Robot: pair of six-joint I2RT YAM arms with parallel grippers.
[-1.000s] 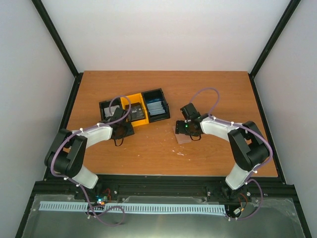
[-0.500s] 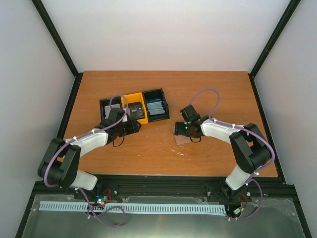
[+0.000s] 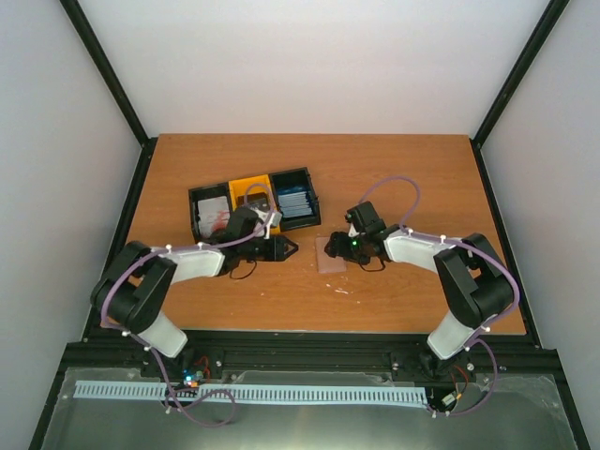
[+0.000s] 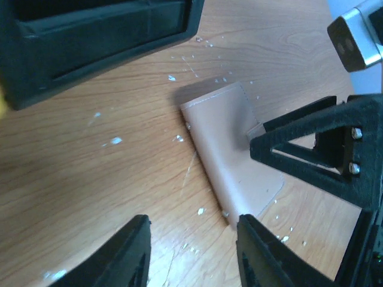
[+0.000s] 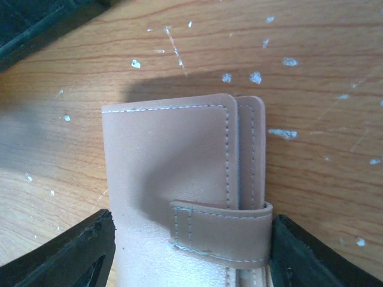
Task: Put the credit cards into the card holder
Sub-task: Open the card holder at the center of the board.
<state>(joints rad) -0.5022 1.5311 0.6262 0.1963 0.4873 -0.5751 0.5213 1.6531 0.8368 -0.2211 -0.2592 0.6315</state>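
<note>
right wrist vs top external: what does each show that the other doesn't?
Right wrist only: stitching and the closure strap on the tan leather card holder.
Top external only: the black-and-yellow three-compartment tray with the credit cards sorted white-red, dark, blue; both arms; the left gripper, open, near the holder.
Both: the holder flat on the wooden table, the right gripper open astride it.

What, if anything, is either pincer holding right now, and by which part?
The left pincer holds nothing. The right pincer straddles the card holder at its strap end; whether it grips cannot be told.
</note>
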